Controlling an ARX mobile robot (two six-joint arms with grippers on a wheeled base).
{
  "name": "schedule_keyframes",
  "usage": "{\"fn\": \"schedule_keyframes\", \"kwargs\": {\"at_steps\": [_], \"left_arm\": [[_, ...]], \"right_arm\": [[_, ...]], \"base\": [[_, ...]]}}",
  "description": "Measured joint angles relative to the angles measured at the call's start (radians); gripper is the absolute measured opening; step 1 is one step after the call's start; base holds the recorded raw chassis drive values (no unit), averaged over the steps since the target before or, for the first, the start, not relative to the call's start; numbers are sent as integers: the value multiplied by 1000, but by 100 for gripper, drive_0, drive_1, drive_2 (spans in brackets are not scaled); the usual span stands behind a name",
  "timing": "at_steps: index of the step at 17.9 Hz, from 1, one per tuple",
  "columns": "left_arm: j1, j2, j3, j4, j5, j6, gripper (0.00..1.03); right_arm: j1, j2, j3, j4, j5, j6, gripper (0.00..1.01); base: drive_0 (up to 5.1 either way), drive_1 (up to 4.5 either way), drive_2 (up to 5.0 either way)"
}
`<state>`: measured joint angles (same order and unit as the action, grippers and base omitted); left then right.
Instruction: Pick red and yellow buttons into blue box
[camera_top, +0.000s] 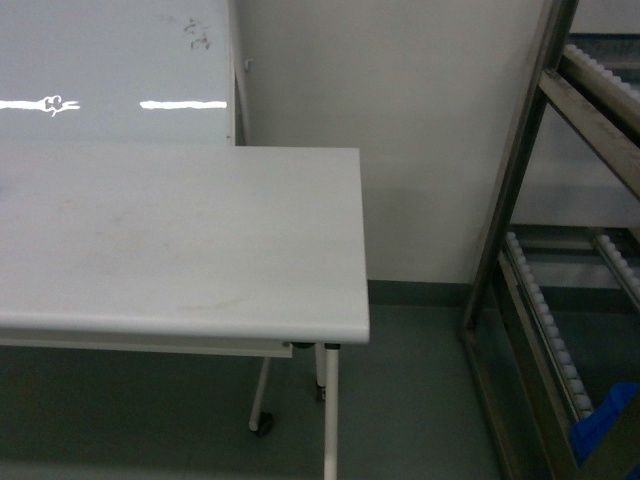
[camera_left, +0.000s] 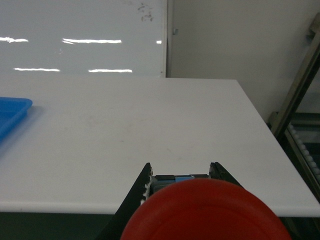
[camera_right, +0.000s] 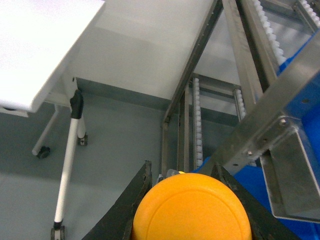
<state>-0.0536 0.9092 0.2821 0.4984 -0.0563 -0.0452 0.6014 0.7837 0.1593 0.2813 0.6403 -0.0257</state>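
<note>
Left hand (camera_left: 180, 176) grips red button (camera_left: 206, 212), bottom centre; right hand (camera_right: 182, 172) grips yellow button (camera_right: 192, 207), w/ blue box (camera_right: 305, 150) at right behind rack frame (camera_right: 270, 120). Risk: button hits frame, drops.

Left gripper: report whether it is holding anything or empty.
Holding. In the left wrist view the left gripper is shut on the red button, whose round cap fills the space between the two black fingers.
</note>
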Motion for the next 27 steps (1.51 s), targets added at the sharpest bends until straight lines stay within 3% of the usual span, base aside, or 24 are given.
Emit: {"fn": "schedule_keyframes", "kwargs": {"at_steps": [27], "left_arm": [[0,-2,0,2,0,0,26]], "right_arm": [[0,0,0,2,0,0,32]], "base": [[485,-330,-142]]}}
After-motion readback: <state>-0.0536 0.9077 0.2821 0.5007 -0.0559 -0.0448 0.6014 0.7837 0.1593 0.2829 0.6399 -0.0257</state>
